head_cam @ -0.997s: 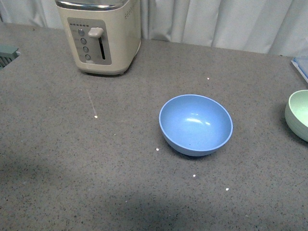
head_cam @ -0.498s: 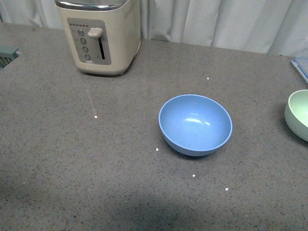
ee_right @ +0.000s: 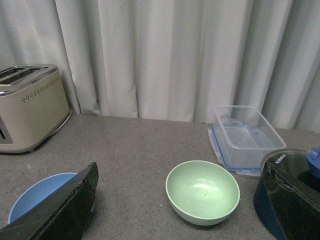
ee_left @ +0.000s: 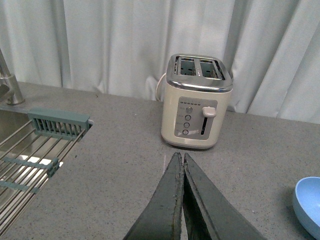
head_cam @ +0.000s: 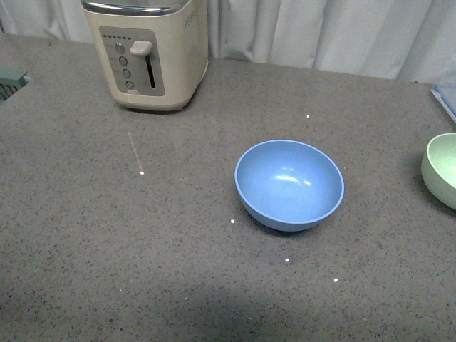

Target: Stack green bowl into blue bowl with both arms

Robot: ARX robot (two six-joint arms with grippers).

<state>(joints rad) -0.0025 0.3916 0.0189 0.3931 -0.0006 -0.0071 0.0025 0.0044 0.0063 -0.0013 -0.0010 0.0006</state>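
Note:
The blue bowl point(head_cam: 289, 184) stands upright and empty in the middle of the grey counter; its rim also shows in the left wrist view point(ee_left: 308, 202) and in the right wrist view point(ee_right: 31, 198). The green bowl point(head_cam: 441, 169) sits at the counter's right edge, cut off in the front view, and shows whole and empty in the right wrist view point(ee_right: 202, 191). My right gripper point(ee_right: 180, 197) is open, its fingers wide apart on either side of the green bowl and short of it. My left gripper point(ee_left: 180, 159) is shut on nothing above bare counter. Neither arm appears in the front view.
A cream toaster point(head_cam: 147, 51) stands at the back left. A clear plastic container with a blue-edged lid point(ee_right: 244, 137) lies behind the green bowl. A sink with a wire rack point(ee_left: 27, 160) is at the far left. White curtains hang behind the counter.

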